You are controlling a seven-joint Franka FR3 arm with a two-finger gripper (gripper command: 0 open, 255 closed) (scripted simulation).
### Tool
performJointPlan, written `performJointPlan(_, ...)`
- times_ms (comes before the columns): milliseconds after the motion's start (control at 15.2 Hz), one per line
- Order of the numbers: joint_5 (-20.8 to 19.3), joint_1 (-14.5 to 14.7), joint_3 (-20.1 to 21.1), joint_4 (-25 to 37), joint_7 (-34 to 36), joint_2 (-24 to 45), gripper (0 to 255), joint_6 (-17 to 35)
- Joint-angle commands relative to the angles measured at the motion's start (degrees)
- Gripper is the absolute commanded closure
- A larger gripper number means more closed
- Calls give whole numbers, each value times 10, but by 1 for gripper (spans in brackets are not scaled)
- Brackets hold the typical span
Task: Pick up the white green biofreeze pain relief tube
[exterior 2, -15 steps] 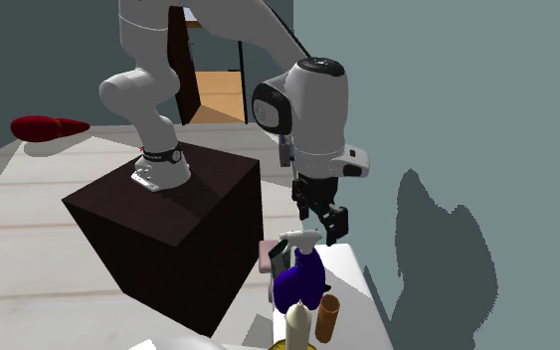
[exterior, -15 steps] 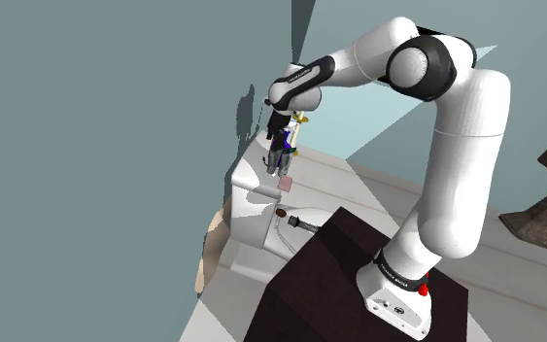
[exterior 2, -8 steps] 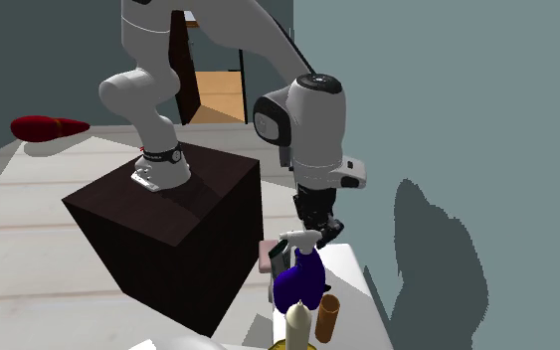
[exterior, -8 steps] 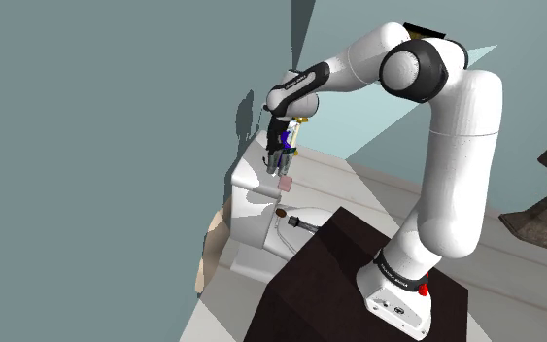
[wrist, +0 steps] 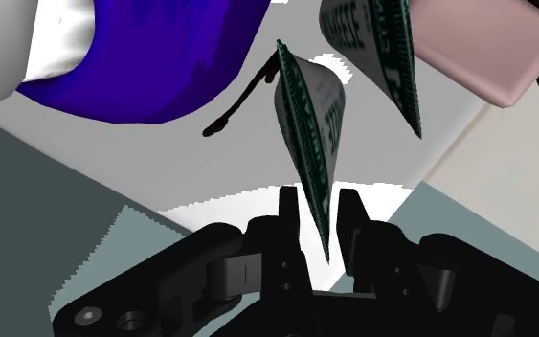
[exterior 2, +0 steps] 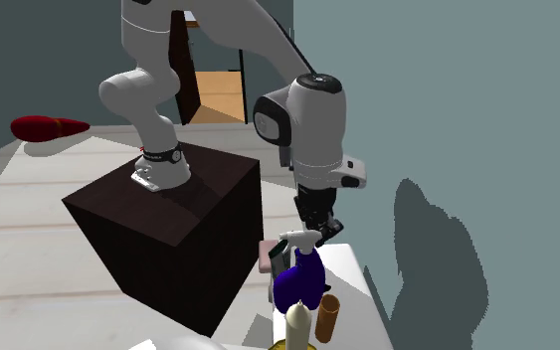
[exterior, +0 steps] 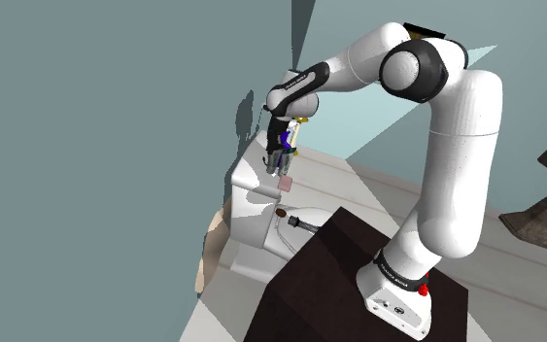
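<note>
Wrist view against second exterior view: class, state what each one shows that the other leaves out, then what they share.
The wrist view gives the white tube with green lettering, its thin end reaching in at the gripper, and a second tube like it close by. The second exterior view gives the dark stand, the white arm, a red thing on the floor and a brown cylinder. Shared: the gripper, the blue bottle and the pink block.

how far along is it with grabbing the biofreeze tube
Reach looks done: the tool straddles the white-green tube. In hand: not yet, its fingers look open around the tube's thin edge. Left: gripping it and lifting it away from the blue spray bottle beside it.
</note>
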Motion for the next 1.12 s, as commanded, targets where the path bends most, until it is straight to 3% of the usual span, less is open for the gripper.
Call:
performJointPlan(0,-3,1,-2,0,2,-5,255,-6)
performJointPlan(1056,-40,15,-20,24,28,-71,255,-92)
